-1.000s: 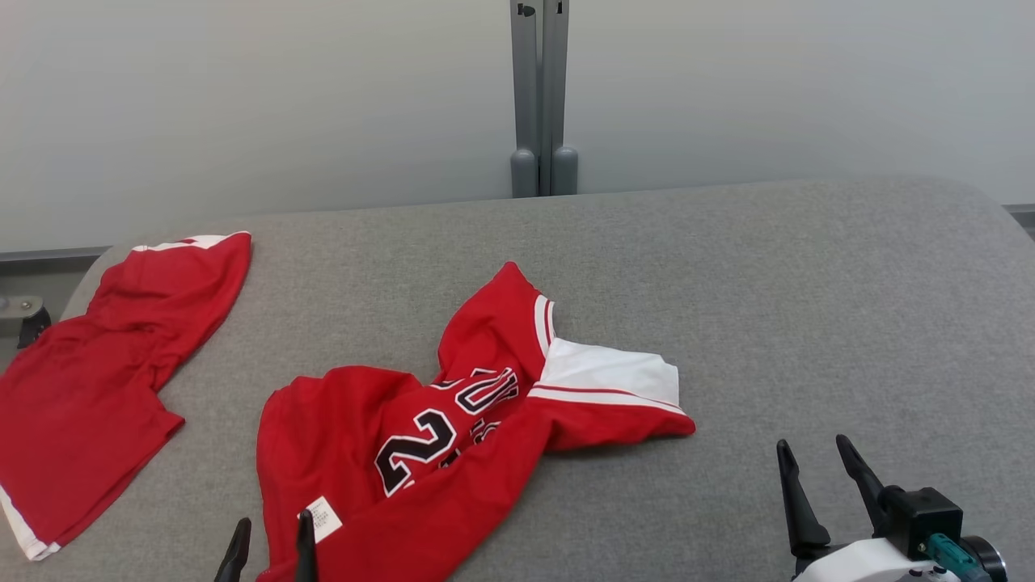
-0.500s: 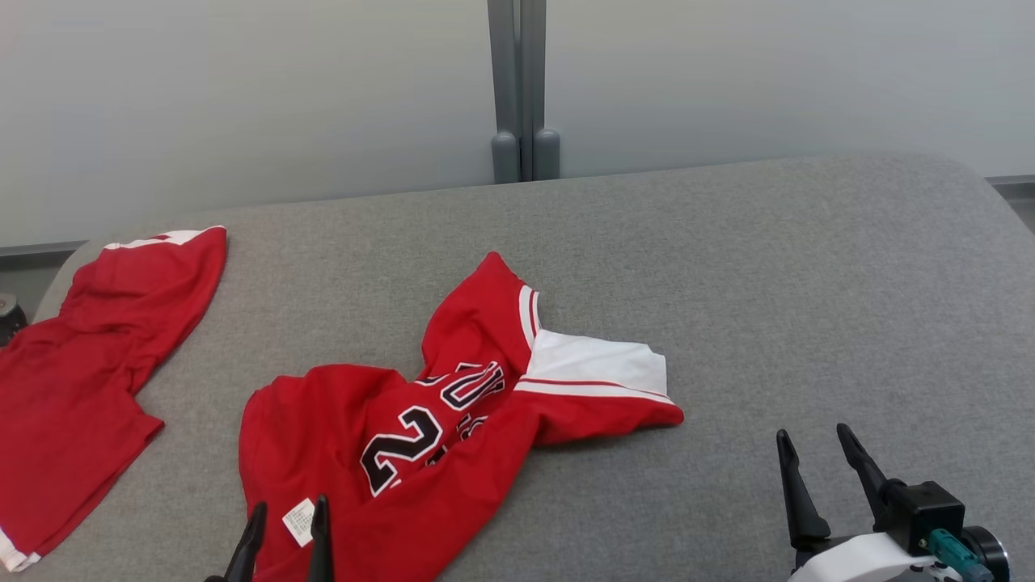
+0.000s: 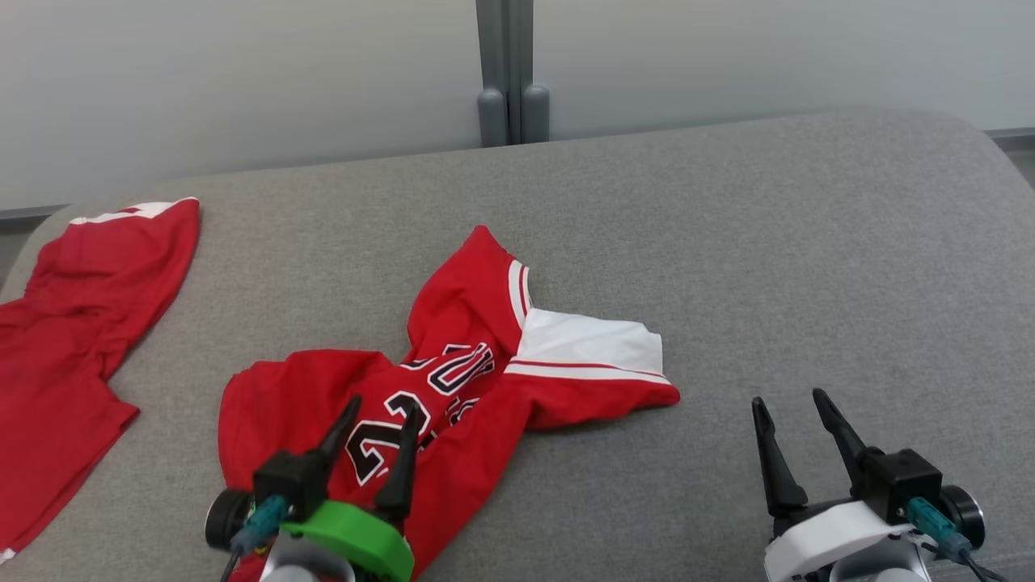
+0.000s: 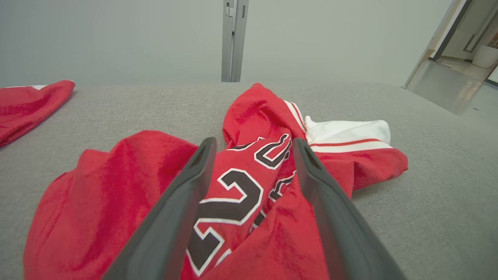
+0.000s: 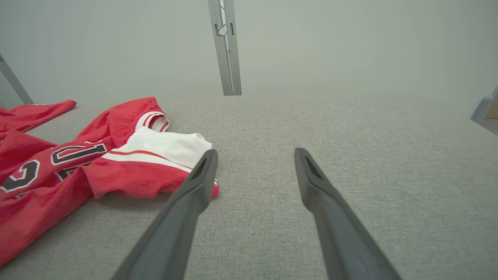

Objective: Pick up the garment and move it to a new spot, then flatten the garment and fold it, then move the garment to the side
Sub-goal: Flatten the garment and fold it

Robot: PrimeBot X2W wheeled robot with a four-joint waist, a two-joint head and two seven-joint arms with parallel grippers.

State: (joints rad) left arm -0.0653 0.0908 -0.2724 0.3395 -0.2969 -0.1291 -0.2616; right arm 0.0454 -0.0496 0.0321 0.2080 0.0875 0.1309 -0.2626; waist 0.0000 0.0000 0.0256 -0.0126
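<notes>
Two red garments (image 3: 283,396) (image 3: 73,323), two pincers (image 3: 386,404) (image 3: 787,396)

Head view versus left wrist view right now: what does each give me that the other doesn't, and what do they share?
Head view adds the right claw, open above the bare grey padded table, and the green ring behind the left claw. Left wrist view adds a doorway with pale floor past the table's right end. Both share the crumpled red jersey, its black numbers framed by the open left claw's fingers, its white panel, the second red garment at left, and the grey post behind the table.
</notes>
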